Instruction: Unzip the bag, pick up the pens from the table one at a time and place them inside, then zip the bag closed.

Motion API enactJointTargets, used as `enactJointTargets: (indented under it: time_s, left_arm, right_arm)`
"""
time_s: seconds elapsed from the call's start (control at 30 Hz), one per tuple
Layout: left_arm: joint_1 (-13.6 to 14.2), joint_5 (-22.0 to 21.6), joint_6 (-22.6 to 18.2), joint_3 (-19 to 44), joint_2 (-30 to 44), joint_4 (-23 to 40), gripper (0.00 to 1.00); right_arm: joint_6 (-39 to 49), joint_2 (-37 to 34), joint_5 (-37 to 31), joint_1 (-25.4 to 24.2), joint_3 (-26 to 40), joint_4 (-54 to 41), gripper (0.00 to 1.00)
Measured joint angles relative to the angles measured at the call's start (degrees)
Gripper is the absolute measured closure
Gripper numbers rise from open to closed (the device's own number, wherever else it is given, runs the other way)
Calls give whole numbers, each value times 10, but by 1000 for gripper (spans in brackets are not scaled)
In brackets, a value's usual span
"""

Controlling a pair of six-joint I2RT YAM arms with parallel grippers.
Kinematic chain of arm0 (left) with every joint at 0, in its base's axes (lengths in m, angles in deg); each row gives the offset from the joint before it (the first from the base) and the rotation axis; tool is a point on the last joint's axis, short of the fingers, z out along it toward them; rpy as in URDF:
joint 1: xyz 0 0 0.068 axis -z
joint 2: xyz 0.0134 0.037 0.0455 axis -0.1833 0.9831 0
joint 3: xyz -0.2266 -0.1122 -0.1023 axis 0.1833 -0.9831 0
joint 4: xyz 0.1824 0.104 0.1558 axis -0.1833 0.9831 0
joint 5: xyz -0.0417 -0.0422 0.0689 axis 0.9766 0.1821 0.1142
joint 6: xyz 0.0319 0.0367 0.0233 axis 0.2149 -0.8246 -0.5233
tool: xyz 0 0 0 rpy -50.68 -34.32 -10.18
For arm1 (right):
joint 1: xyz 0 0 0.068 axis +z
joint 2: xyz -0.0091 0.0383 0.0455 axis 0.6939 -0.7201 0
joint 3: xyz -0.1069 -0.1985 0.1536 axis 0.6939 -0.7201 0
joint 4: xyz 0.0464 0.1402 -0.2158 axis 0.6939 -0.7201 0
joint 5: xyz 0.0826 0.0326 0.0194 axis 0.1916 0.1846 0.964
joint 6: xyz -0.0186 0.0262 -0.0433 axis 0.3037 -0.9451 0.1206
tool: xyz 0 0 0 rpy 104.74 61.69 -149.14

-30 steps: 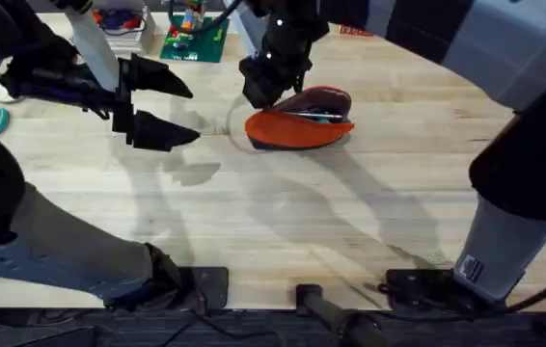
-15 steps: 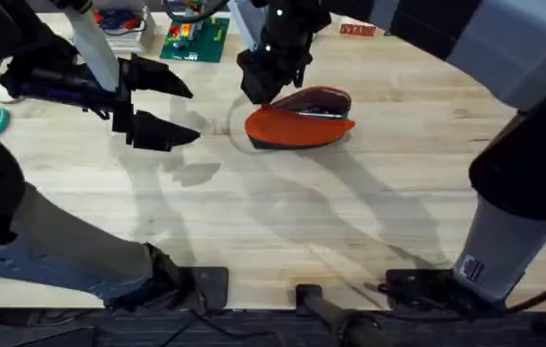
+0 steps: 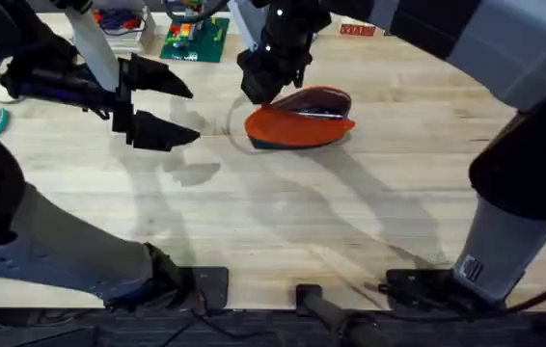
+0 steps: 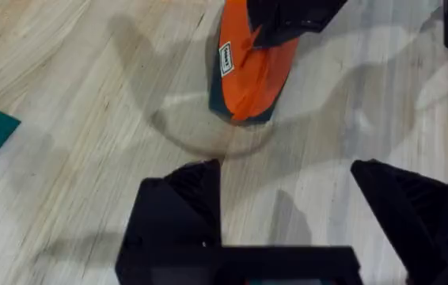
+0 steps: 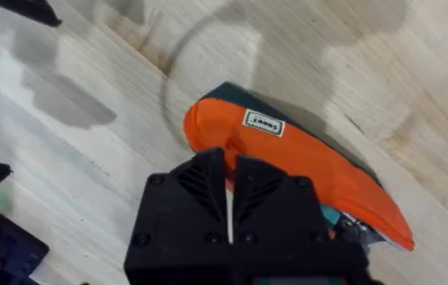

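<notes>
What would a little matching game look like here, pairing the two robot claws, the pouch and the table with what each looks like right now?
Things:
1. left gripper
2. right gripper
3. bag
4. table

States:
A. orange, with a dark bottom strip
B. fingers spread wide apart, holding nothing
C. light wood with visible grain
D. fingers pressed together over one end of the bag

Pairs: 1-B, 2-D, 3-A, 4-C

Bright even light, soft shadows on table (image 3: 283, 212), blurred near arms
</notes>
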Motion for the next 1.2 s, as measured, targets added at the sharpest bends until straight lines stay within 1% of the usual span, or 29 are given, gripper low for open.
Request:
enactJointTargets:
  time_s: [0.17, 0.3, 0.6, 0.63, 0.67, 0.7, 0.73, 0.8, 0.83, 0.9, 1.0, 1.2]
  left_arm:
    - [0, 1, 0, 0, 0, 0, 7]
    - [0, 13, 0, 0, 0, -1, 7]
    - [0, 33, 0, 0, 0, -32, 7]
    - [0, 37, -1, 0, 0, -33, 96]
    - [0, 43, 0, 0, 0, -32, 251]
    - [0, 49, -4, 0, 0, -33, 348]
    - [0, 55, -4, 0, 0, -33, 317]
    - [0, 67, -5, 0, 0, -35, 100]
    - [0, 74, -4, 0, 0, -36, 32]
    - [1, 81, -4, 0, 0, -37, 10]
    - [1, 89, -4, 0, 0, -37, 8]
    - [1, 93, -4, 0, 0, -37, 8]
  right_arm:
    - [0, 0, 0, 0, 0, 0, 970]
    - [0, 0, 0, 0, 1, -1, 970]
    - [0, 0, 0, 0, 2, -2, 970]
    - [0, 0, 0, 0, 2, -2, 970]
    - [0, 0, 0, 0, 2, -2, 970]
    - [0, 0, 0, 0, 2, -1, 970]
    - [0, 0, 0, 0, 2, -2, 970]
    - [0, 0, 0, 0, 2, -2, 970]
    - [0, 0, 0, 0, 2, -2, 970]
    - [0, 0, 0, 0, 2, -2, 970]
    - [0, 0, 0, 0, 2, -2, 970]
    - [0, 0, 0, 0, 2, -2, 970]
